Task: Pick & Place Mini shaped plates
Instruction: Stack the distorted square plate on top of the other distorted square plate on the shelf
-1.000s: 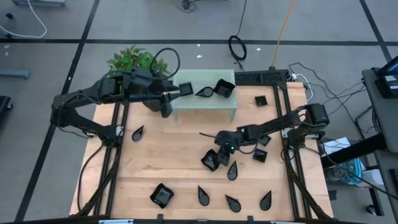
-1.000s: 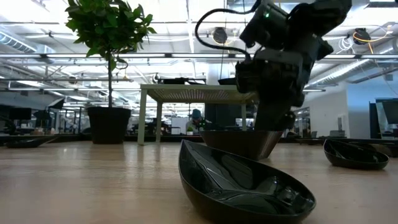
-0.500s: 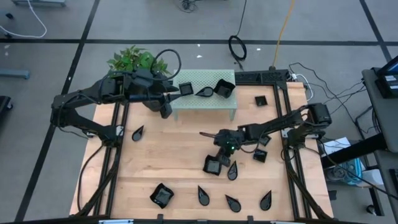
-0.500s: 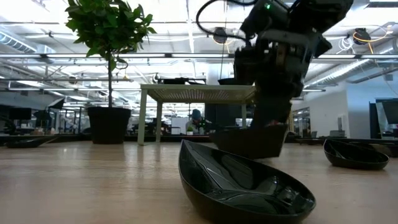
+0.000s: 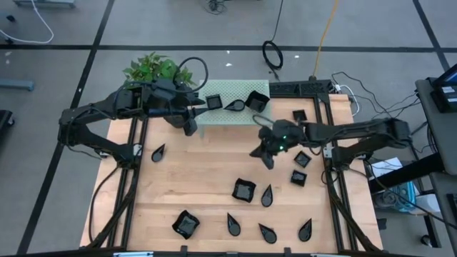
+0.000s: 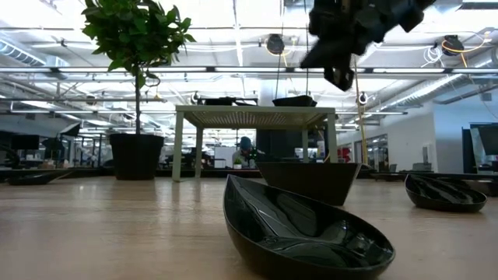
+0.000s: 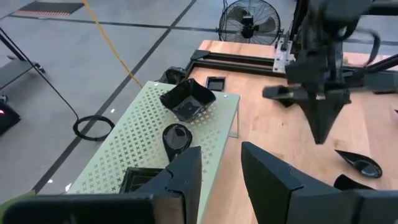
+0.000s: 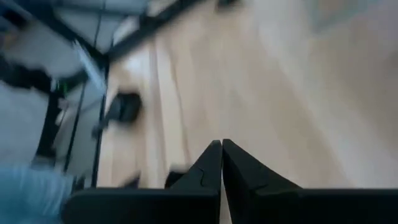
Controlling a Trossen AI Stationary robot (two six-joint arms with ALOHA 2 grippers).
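Note:
Black mini shaped plates lie scattered on the wooden table. A wavy-edged square (image 5: 244, 190) rests flat on its base beside a teardrop (image 5: 266, 195). More teardrops (image 5: 233, 223) and another wavy square (image 5: 186, 225) lie toward the near edge. A pale green rack (image 5: 235, 118) at the far edge carries a flat square (image 5: 213, 101), a teardrop (image 7: 176, 135) and a wavy square (image 7: 186, 99). My right gripper (image 5: 269, 163) hangs shut and empty above the table, between the rack and the wavy square. My left gripper (image 7: 221, 158) stands open and empty over the rack's left end.
Small flat squares (image 5: 303, 160) lie near the table's right edge, one more (image 5: 298, 114) at the far right. A lone teardrop (image 5: 158, 151) lies at the left. A potted plant (image 5: 151, 70) stands behind the left arm. Bare wood shows at the middle left.
My right gripper has left the wavy-edged square plate, risen high and gone toward the far edge, turning as it went. The plate, which stood tipped under the gripper, now sits flat on the table a little nearer the near edge.

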